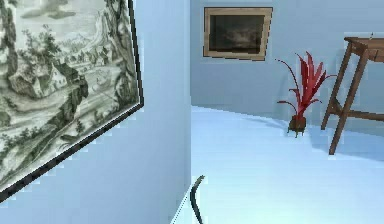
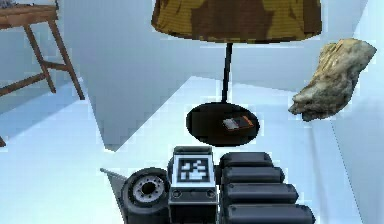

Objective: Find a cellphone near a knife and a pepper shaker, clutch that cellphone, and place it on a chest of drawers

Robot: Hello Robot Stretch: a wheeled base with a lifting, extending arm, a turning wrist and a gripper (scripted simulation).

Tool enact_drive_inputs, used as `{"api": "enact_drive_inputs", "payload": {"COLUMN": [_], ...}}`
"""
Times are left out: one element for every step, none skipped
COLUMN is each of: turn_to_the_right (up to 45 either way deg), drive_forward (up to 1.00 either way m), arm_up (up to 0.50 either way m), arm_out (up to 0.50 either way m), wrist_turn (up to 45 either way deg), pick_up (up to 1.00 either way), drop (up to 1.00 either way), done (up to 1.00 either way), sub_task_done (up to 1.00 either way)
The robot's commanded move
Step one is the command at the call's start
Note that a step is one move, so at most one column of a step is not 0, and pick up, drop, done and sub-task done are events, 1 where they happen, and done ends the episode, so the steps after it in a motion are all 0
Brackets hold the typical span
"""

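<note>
Jaws on the gripper (image 2: 112, 180) are sitting low at the arm side view's bottom edge, left of the white marker square (image 2: 193, 168) on the dark arm (image 2: 255, 190), and I cannot tell whether they are gripping anything. Beyond them, up and to the right, a table lamp (image 2: 235, 20) is standing on a pale surface (image 2: 300, 150). A small cellphone is resting on its round black base (image 2: 208, 122). Farther right a rough stone-like sculpture (image 2: 335, 80) is showing, and far up-left a wooden table (image 2: 40, 45) is standing.
</note>
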Motion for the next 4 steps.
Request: {"api": "enact_drive_inputs", "payload": {"turn_to_the_right": [12.0, 0.0, 0.0, 0.0], "drive_forward": [0.00, 0.00, 0.00, 0.00], "arm_up": [0.00, 0.00, 0.00, 0.00], "arm_out": [0.00, 0.28, 0.00, 0.00], "wrist_turn": [0.0, 0.0, 45.0, 45.0], "pick_up": [0.00, 0.00, 0.00, 0.00], "drop": [0.00, 0.00, 0.00, 0.00], "done": [0.00, 0.00, 0.00, 0.00], "sub_task_done": [0.00, 0.00, 0.00, 0.00]}}
